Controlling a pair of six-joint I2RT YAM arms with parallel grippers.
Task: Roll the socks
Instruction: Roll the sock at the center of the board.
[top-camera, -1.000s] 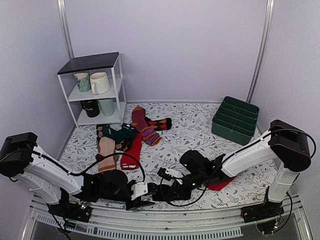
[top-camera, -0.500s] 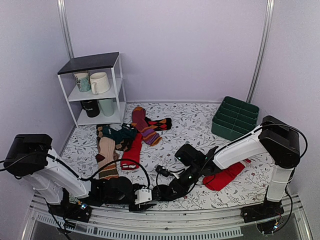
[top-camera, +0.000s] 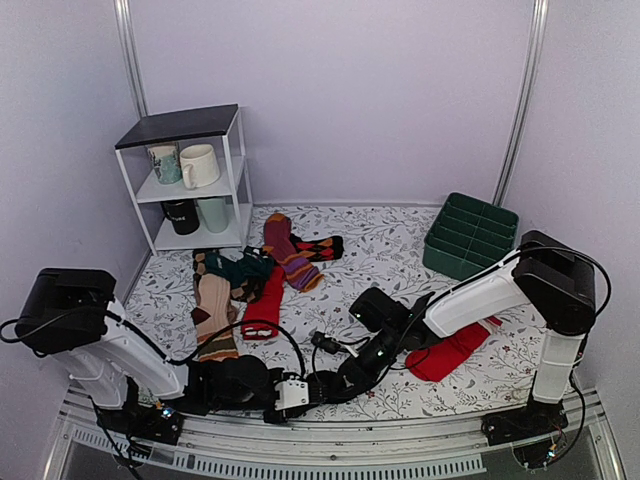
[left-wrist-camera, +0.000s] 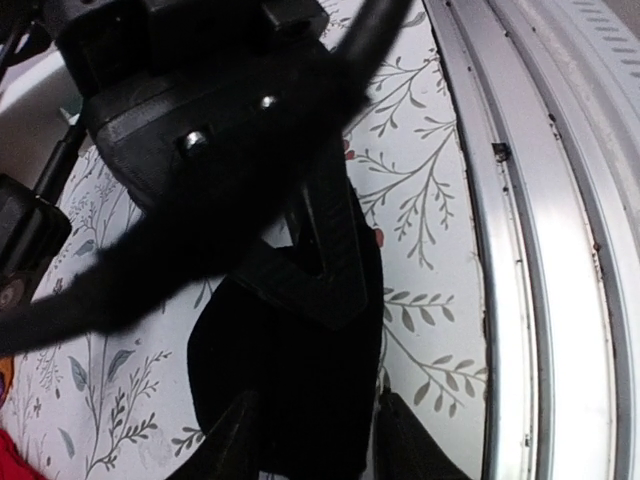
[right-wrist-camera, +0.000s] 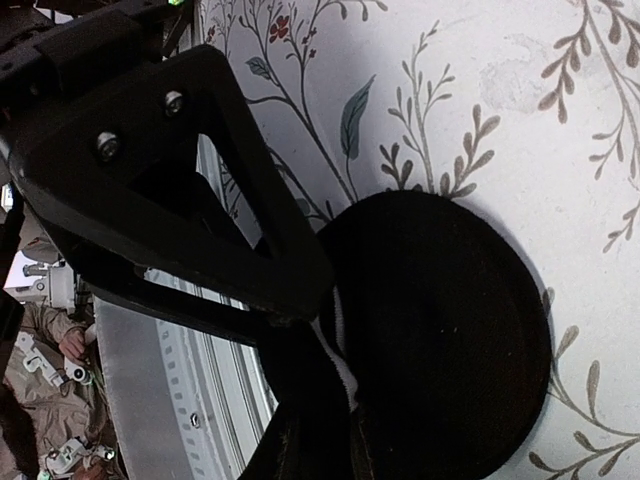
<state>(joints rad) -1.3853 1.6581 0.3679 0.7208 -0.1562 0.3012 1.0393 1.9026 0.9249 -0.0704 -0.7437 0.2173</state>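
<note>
The black socks (top-camera: 309, 387) lie as a rolled bundle at the table's near edge, between my two grippers. In the right wrist view the roll (right-wrist-camera: 440, 340) is round and dark, with a thin white cuff stripe (right-wrist-camera: 335, 345) at its left side. My right gripper (right-wrist-camera: 320, 432) is shut on the cuff fabric; it also shows in the top view (top-camera: 328, 383). In the left wrist view my left gripper (left-wrist-camera: 315, 410) has its fingers on either side of the black bundle (left-wrist-camera: 290, 365) and is still part open. It also shows in the top view (top-camera: 288, 393).
A big red sock (top-camera: 450, 352) lies right of the right arm. A pile of coloured socks (top-camera: 250, 280) lies at mid left. A white shelf with mugs (top-camera: 190, 185) stands back left, a green bin (top-camera: 470, 237) back right. The metal rail (left-wrist-camera: 540, 250) runs beside the socks.
Both grippers and the black socks have hardly shifted. The right arm moved off the red sock, which now shows more fully.
</note>
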